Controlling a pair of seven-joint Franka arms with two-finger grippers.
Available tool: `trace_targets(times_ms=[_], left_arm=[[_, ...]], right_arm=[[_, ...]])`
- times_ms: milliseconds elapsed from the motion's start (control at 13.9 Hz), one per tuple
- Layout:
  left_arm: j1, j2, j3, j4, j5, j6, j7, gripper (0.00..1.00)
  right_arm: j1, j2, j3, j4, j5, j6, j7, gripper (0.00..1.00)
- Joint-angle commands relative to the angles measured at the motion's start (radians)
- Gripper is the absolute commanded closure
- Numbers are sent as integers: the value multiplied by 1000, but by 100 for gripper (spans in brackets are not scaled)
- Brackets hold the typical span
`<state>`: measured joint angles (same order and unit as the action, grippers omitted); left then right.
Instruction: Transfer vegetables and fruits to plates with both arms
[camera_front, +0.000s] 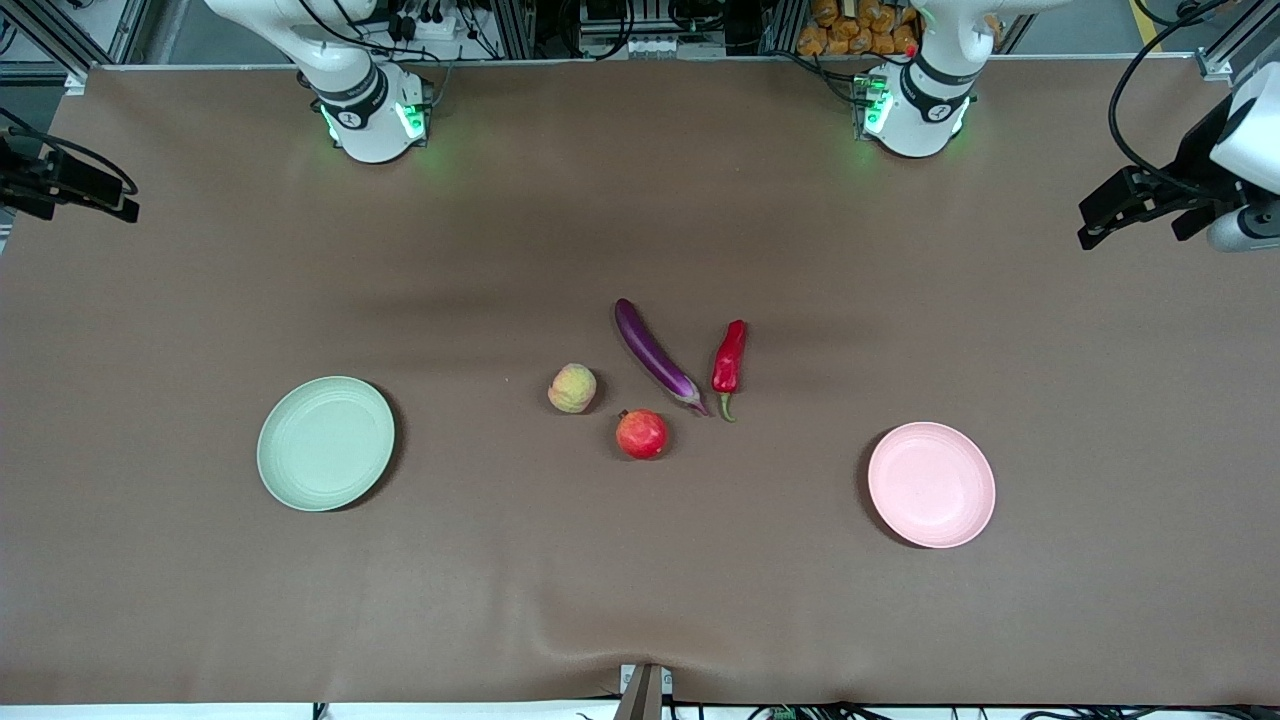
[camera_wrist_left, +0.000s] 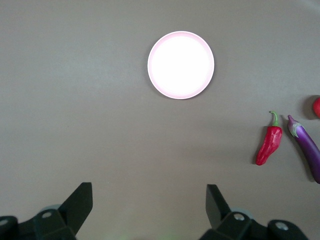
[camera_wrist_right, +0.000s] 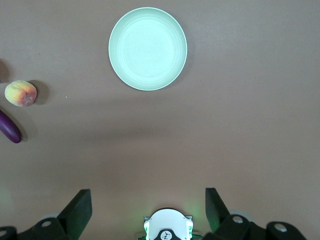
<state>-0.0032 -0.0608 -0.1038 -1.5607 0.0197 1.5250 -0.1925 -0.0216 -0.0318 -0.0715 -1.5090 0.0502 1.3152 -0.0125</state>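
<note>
At table centre: long glossy purple eggplant, red chili pepper with green stem beside it toward left arm's end; lumpy yellowish-pink peach, round red pomegranate nearer camera. Pale green round plastic plate toward right arm's end, pale pink round plastic plate toward left arm's end, both bare. Left gripper and right gripper high over table, fingers spread wide, holding nothing.

Both arms waiting, raised high. Left gripper hanging up at its own end of table, fingers spread wide, holding nothing. Right gripper hovering likewise, fingers wide, holding nothing.
</note>
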Motion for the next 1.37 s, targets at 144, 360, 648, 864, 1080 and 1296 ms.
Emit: trace_targets(times_ms=[144,360,648,864,1080,1296], left_arm=[[5,7,4,48,-10,-65,12,0],[3,10,4,59,-7,-83,8,0],[-1,21,-10,45,-7,-108,2,0],[2,13,-17,16,-9,-112,7,0],[2,7,-19,11,-9,-109,5,0],[0,0,-19,-7,-9,-100,5,0]], right_arm=[[9,-39,4,-7,-20,-28,9,0],[9,-39,4,-7,-13,-25,11,0],[11,-31,4,-8,-6,-19,13,0],[25,-34,4,-8,-6,-22,14,0],[25,-34,4,-8,-6,-31,14,0],[20,-36,1,-7,-7,-39,13,0]])
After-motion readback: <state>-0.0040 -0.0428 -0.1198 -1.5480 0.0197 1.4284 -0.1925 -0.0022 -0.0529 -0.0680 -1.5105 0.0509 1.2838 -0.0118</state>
